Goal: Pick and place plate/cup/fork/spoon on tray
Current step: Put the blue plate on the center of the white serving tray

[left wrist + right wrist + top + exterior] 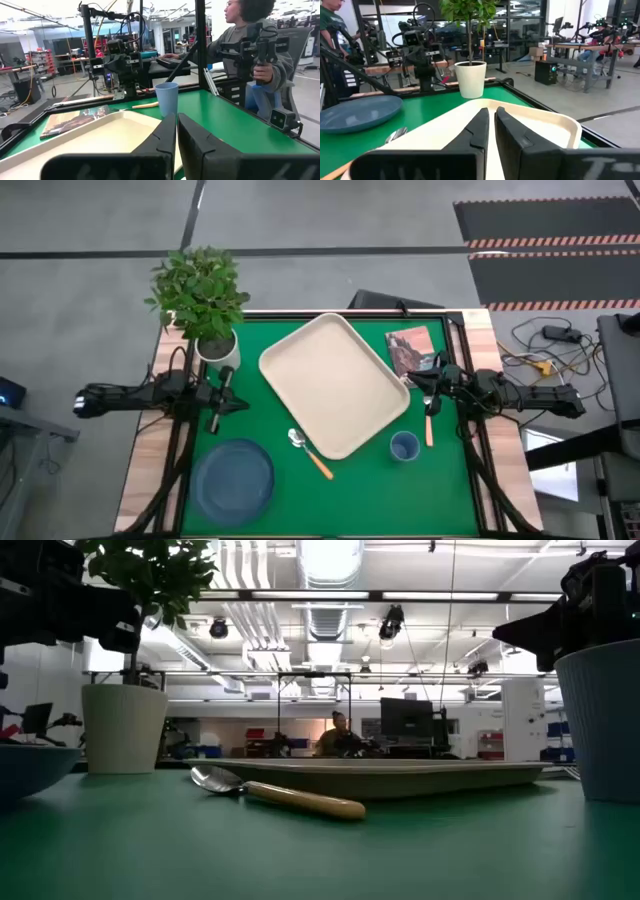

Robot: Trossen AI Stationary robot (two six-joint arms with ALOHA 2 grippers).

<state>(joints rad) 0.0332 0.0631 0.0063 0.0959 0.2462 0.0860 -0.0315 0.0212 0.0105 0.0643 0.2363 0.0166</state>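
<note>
Green-topped desk (440,490) in a workshop, with a white plant pot (218,350) at 11 o'clock and a brown-covered book (409,348) at 1. Your cream rectangular tray (335,383) sits empty at centre. Flat matte blue plate (233,477) at 7, small blue cup (404,446) at 5, orange-handled spoon (309,453) beside the tray's lower-left rim, tan-handled fork (428,418) at 3. Left claw (214,402) at 9 and right claw (430,380) at 3 are both closed, holding nothing. Risk: reaching for the fork, you may nudge the cup over.

Leafy plant in white pot (212,340) at ten o'clock on the green counter (350,490), brown-covered book (409,350) at two o'clock
</note>
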